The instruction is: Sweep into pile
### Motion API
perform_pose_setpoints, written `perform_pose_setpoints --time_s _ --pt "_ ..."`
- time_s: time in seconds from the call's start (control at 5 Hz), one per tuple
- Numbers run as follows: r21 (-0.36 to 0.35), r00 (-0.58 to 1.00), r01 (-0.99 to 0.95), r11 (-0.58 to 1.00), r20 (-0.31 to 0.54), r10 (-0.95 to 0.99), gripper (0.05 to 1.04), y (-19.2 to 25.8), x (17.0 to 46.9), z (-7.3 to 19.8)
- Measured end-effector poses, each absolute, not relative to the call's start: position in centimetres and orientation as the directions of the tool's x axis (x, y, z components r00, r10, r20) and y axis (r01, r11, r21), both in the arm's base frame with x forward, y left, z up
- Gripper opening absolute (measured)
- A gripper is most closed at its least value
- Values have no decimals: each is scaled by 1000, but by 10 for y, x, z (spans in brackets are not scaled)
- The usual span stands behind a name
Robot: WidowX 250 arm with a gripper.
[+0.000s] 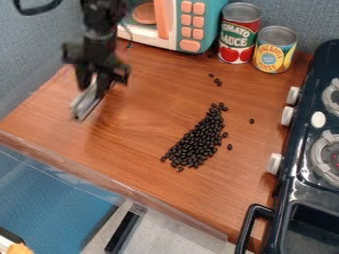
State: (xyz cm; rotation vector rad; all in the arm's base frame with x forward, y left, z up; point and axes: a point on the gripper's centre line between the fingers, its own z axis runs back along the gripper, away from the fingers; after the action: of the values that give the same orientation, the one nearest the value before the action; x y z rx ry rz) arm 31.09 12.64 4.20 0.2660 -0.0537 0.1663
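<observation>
Near side: the worktop [126,154], brown with wood grain, has a clear strip [152,206] along its front edge. Past the front edge, dark beans [195,144] lie in one dense, elongated heap on the worktop, right of centre. They are near black, small, oval and glossy, with pale glints on many. The heap is broad at its near end and narrows toward the far end, its outline ragged; beans overlap in the wide part.

Right side: stove [308,186], dark, with white knobs facing the heap. Between heap and stove, a few beans lie singly, one well apart from the rest.

Left side, farther back: gripper [95,88] over the worktop, well apart from the heap. It appears clamped on a pale, flat tool [83,105] that slants down; both are blurred.

Farther: a small loose group of beans lies beyond the heap's narrow end. At the back stand a red can [239,37], a yellow can [273,52] just beside it, and a teal-and-white toy microwave [193,25] to their left.
</observation>
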Motion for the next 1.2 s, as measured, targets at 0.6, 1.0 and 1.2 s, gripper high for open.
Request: perform_pose_setpoints --time_s 0.6,1.0,1.2 --pt "198 991 -126 972 72 114 343 98 256 42" --pt "187 987 -158 970 59 149 343 42 252 34" --pt "210 922 -387 898 64 382 343 27 256 30"
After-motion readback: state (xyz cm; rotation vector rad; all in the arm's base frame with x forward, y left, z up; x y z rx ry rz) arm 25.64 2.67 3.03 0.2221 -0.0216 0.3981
